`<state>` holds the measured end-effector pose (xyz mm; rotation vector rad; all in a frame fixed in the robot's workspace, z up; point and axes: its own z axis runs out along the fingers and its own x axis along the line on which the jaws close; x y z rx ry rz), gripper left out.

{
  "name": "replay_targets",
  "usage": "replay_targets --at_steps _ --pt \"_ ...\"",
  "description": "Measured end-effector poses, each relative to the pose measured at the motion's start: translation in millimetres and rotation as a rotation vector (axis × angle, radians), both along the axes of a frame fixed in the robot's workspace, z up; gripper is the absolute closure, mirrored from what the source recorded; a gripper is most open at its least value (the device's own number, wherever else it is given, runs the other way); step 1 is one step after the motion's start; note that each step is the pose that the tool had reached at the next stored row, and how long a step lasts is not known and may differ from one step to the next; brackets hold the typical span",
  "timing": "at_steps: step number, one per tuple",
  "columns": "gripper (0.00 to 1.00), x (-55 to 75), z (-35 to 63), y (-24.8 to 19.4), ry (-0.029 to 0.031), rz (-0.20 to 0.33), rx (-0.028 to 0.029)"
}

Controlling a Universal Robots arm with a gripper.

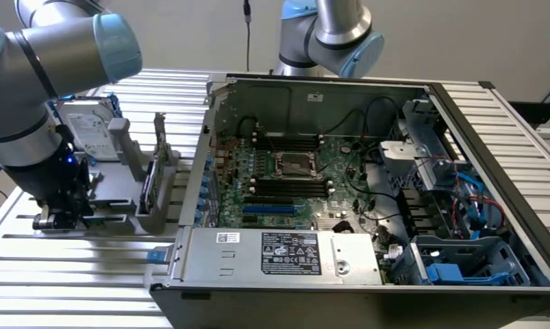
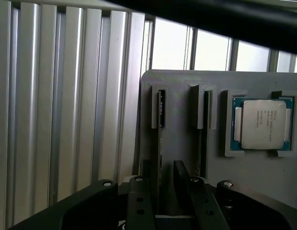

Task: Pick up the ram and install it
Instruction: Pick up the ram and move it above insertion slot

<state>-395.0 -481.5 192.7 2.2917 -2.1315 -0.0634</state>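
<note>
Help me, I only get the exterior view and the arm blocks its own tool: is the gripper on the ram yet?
Observer: In the wrist view the gripper is open, with one finger on either side of the ram and a gap showing beside the board.
Operator: Is the ram lifted out of whatever carries it?
Observer: No, it stands on edge in a slot of the grey holder.
</note>
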Motion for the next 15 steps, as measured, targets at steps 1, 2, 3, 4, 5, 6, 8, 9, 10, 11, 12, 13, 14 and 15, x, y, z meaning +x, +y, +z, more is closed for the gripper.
replay_targets --at_steps 1,2,3,4,5,6,8,9,10,11,12,13,14,15 --pt "0.69 0.0 0.0 -0.1 0.0001 0.0 0.0001" --pt "0.69 0.1 0.0 -0.1 0.0001 0.0 0.0002" --pt "0.76 0.2 0.0 -0.1 0.0001 0.0 0.0003" --pt "0.76 0.3 0.0 -0.2 0.0001 0.0 0.0004" --pt "0.76 0.5 -0.1 -0.2 0.0 0.0 0.0006" --pt "0.82 0.8 -0.1 -0.1 0.0 0.0 0.0009" --pt "0.82 1.4 -0.1 -0.1 0.0 0.0 0.0011" --pt "0.82 1.7 -0.1 -0.1 0.0 0.0 0.0013" --pt "0.82 2.0 -0.1 -0.1 0.0 0.0 0.0013" --pt "0.82 2.3 -0.1 -0.1 0.0 -0.001 0.0014" --pt "0.84 2.5 -0.1 -0.1 0.0 -0.001 0.0015" --pt "0.84 2.7 -0.1 -0.1 0.0001 -0.002 0.0015" --pt "0.84 2.7 0.0 -0.1 0.0001 -0.002 0.0014" --pt "0.86 2.8 0.0 -0.1 0.0001 -0.002 0.0014"
